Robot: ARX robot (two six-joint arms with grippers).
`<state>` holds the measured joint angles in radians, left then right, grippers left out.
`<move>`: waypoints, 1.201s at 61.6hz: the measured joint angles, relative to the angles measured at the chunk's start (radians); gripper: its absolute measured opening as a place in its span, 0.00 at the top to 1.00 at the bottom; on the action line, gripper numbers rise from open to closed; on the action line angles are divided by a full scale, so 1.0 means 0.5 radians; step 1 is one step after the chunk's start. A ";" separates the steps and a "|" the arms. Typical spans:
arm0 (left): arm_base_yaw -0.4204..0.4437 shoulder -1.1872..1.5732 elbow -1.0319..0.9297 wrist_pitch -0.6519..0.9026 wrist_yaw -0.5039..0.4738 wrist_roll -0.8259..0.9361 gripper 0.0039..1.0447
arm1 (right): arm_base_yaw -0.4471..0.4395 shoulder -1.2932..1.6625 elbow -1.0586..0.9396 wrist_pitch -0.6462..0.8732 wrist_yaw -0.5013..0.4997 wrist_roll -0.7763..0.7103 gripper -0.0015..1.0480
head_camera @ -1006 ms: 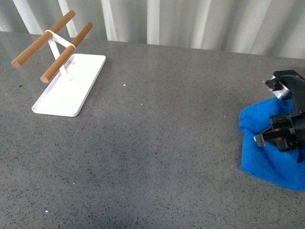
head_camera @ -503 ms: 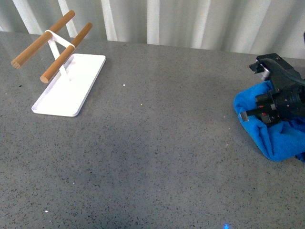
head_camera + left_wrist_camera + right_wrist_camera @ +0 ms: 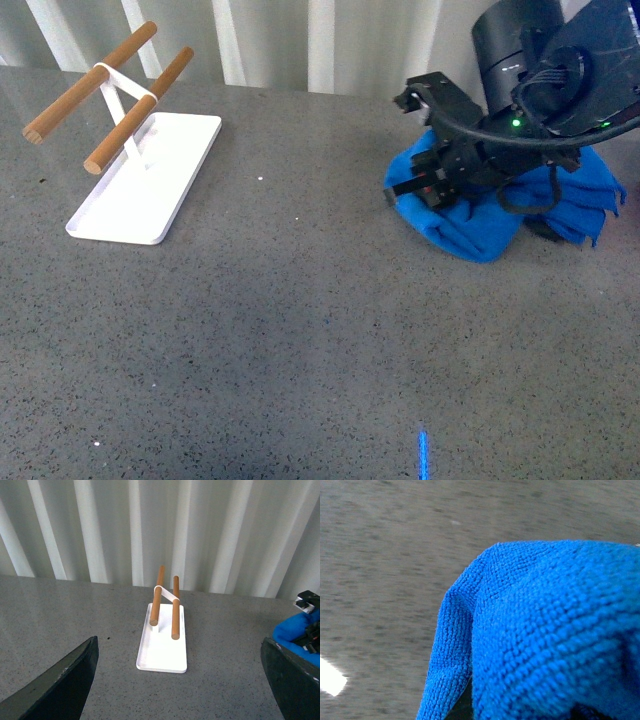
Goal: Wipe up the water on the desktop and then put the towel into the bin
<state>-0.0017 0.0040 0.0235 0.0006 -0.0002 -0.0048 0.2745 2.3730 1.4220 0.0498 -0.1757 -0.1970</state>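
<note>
The towel (image 3: 470, 222), a bright blue, thick-folded microfibre cloth, has been swept across the desktop (image 3: 300, 330), a wide dark-grey speckled stone-like top. A second ago it sat at the picture's far right edge. It now lies bunched nearer the white rectangular tray (image 3: 150, 190), though well apart from it with bare surface between. The right gripper (image 3: 402, 147) has travelled with the towel. Its black jaws sit either side of a thick fold and appear to be clamped on it, and in the right wrist view the blue weave covers the lower right of the picture. I judge the wiping stroke to be under way, with the binning not yet begun.

The left gripper (image 3: 179, 640) hangs with its jaws spread wide and empty, facing the tray. Two brown wooden rods (image 3: 95, 80) stand on the tray's white frame. No puddle shows on the slightly glossy top, only a few pale specks. A pale corrugated wall (image 3: 330, 40) runs behind the tray. No bin is in view.
</note>
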 joint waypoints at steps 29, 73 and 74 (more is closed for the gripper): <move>0.000 0.000 0.000 0.000 0.000 -0.001 0.06 | 0.143 -0.470 -0.829 0.202 -0.465 0.072 0.96; 0.000 0.000 0.000 0.000 0.000 0.000 0.06 | -0.771 -0.990 -1.711 0.137 -0.600 -0.504 0.96; 0.000 0.000 0.000 0.000 -0.001 0.000 0.06 | -0.787 -0.986 -1.709 0.137 -0.594 -0.510 0.96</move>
<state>-0.0017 0.0040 0.0235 0.0006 -0.0006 -0.0048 -0.1188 1.8801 0.5674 0.1184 -0.4725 -0.4522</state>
